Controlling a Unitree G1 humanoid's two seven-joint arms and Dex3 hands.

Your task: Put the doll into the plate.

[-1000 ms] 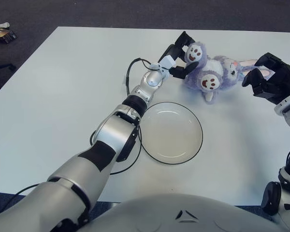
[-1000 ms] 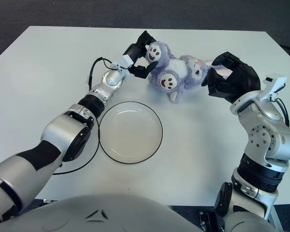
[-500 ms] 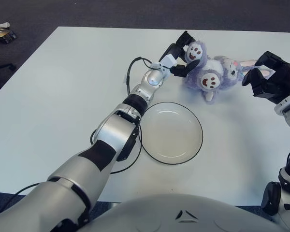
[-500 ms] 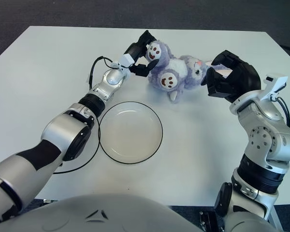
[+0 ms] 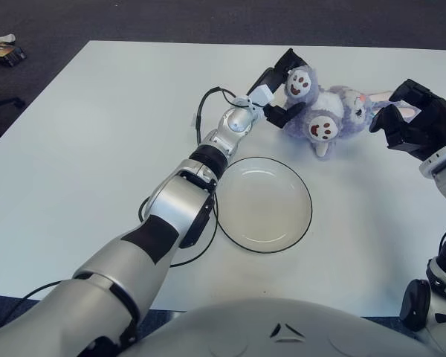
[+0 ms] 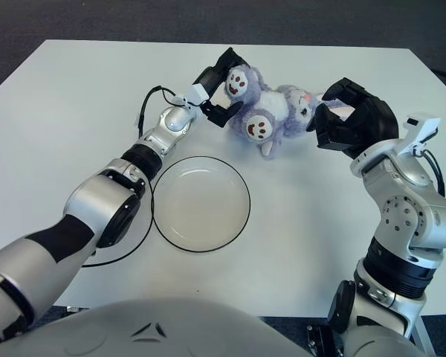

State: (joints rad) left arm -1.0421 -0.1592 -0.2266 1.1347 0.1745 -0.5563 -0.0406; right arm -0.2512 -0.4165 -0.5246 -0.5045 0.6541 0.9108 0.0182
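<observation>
doll [image 5: 323, 111] lying lengthwise L-R, feet left | left hand [image 5: 281, 88] opens around foot | right hand [image 5: 410, 119] beside head end

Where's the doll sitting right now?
The doll lies on the table beyond the empty plate, toward the far right, between the left hand opening around its foot and the right hand at its head end.

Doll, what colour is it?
The doll is purple with white paw pads; the right eye view shows it best.
</observation>
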